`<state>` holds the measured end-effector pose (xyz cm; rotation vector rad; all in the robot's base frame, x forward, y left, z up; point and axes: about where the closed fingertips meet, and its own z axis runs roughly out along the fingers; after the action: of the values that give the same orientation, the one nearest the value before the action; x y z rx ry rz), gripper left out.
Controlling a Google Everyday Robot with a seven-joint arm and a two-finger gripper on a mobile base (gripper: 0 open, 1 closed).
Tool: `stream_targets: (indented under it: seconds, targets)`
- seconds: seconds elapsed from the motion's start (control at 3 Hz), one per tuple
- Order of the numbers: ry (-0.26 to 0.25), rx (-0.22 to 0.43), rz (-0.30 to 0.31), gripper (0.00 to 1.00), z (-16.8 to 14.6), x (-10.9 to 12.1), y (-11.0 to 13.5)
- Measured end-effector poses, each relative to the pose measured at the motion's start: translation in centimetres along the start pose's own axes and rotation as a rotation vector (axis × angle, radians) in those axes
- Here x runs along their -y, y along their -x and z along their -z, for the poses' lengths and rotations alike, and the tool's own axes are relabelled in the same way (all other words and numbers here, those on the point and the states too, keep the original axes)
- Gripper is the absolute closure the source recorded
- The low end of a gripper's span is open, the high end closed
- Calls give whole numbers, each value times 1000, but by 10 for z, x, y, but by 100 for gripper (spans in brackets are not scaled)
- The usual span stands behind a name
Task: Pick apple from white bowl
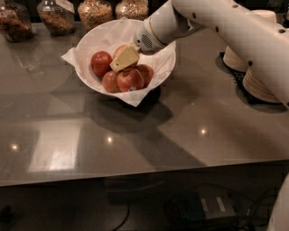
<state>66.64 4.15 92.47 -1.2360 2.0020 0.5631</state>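
Note:
The white bowl [90,43], lined with crumpled white paper, stands at the back middle of the grey counter. It holds several apples. The pale yellowish-pink apple [118,51] lies at the back of the pile and is mostly hidden behind my gripper. Darker red apples lie at the left [101,62], the front [130,79] and the right [146,72]. My gripper [124,58], on the white arm reaching in from the upper right, is down inside the bowl, right against the pale apple and just above the red ones.
Several glass jars of grains [95,11] line the counter's back edge. Stacks of beige disposable bowls [259,79] stand at the right on a dark mat. The counter's front edge [135,173] runs along the bottom.

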Motion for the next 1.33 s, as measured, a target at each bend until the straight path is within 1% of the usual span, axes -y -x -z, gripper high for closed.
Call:
stream_targets:
  seconds: [0.33,0.67,1.0,1.33]
  targets:
    - [1,-2,1,54,-2,0,-1]
    - [9,-6,14,76,-4,-1,1]
    - [31,-4,52,99,1,-6,11]
    - [69,-2,118,100,16,-15,31]
